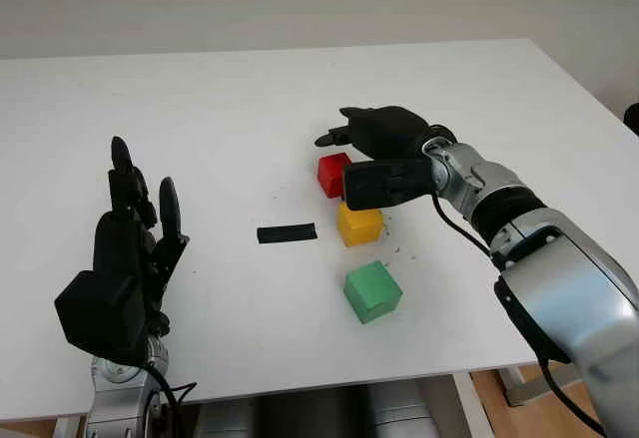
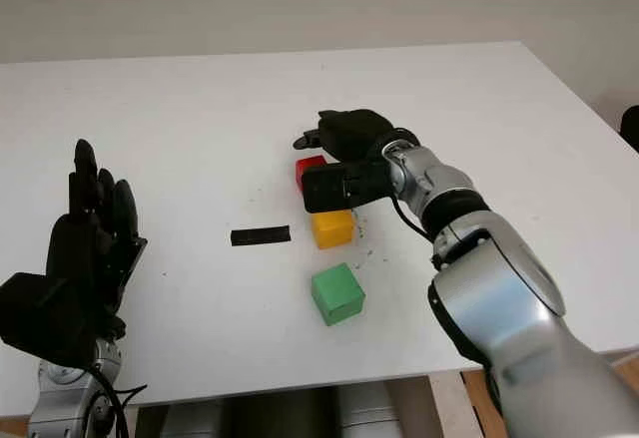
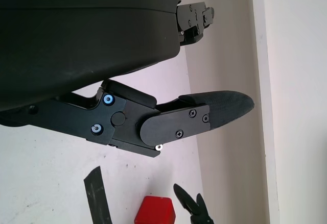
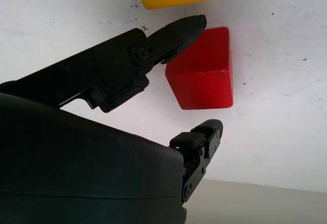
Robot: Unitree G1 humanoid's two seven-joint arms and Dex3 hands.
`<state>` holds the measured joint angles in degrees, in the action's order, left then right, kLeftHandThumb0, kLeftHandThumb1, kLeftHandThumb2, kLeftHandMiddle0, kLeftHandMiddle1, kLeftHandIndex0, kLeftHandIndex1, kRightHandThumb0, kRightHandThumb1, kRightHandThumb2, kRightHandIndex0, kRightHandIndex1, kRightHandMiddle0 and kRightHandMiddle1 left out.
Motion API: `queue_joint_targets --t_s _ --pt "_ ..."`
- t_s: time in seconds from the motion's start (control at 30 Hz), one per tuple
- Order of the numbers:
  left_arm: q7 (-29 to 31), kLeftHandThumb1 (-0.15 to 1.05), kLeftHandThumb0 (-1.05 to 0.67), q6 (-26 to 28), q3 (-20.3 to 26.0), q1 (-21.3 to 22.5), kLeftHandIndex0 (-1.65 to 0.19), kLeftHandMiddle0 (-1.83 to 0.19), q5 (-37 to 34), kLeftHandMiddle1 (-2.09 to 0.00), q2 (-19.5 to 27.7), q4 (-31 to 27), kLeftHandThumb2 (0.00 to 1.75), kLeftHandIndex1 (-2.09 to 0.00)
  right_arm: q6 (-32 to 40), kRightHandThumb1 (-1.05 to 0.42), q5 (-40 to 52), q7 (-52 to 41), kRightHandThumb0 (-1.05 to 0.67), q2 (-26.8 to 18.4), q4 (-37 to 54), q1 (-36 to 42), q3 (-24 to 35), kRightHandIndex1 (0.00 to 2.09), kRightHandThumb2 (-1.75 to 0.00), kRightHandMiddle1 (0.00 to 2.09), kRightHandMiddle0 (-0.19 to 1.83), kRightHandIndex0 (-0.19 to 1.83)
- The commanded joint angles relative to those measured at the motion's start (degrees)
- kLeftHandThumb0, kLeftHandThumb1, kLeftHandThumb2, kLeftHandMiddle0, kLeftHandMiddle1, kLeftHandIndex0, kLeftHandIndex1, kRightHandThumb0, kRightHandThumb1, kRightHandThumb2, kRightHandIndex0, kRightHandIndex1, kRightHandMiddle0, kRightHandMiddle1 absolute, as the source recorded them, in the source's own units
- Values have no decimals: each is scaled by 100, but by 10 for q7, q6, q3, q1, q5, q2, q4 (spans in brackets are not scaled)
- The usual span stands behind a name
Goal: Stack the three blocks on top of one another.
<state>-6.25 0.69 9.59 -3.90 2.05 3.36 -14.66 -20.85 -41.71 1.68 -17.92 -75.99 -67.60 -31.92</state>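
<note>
The right hand (image 1: 374, 149) hovers open over the red block (image 4: 202, 73), its fingers (image 4: 179, 30) either side of it but not yet closed, so the block sits directly beneath the hand, far closer to it than to the left hand (image 1: 125, 248), which is open (holding nothing) near the tabletop's front left corner. The yellow block (image 1: 359, 224) lies just beside the red one toward the front edge, the green block (image 1: 372, 291) nearer that edge, all three unstacked around the middle of the white tabletop (image 1: 200, 119), a strip of black tape (image 1: 287, 232) lying left of the yellow block.
</note>
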Motion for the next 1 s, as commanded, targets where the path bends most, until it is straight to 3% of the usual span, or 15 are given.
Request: queue_joint_targets --t_s 0.0,0.53,0.9,0.97 --pt "1 105 -73 2 -1 -3 13 13 2 -5 1 -14 59 -6 8 -83 -3 0 -53 3 -4 0 -3 6 -6 9 51 12" --pt "3 105 -72 -1 -5 -12 14 14 4 -5 1 -14 62 -5 13 -85 -1 12 -43 5 -5 11 1 7 -6 16 71 22" --pt "0 105 -72 -5 -8 -12 14 14 8 -5 -2 -10 62 -5 10 -88 37 -3 -46 15 -8 27 35 7 -6 28 85 26" --pt "0 105 -73 -6 -8 -12 14 14 8 -5 -2 -8 62 -5 13 -89 45 -10 -47 18 -9 29 42 6 -6 46 77 26"
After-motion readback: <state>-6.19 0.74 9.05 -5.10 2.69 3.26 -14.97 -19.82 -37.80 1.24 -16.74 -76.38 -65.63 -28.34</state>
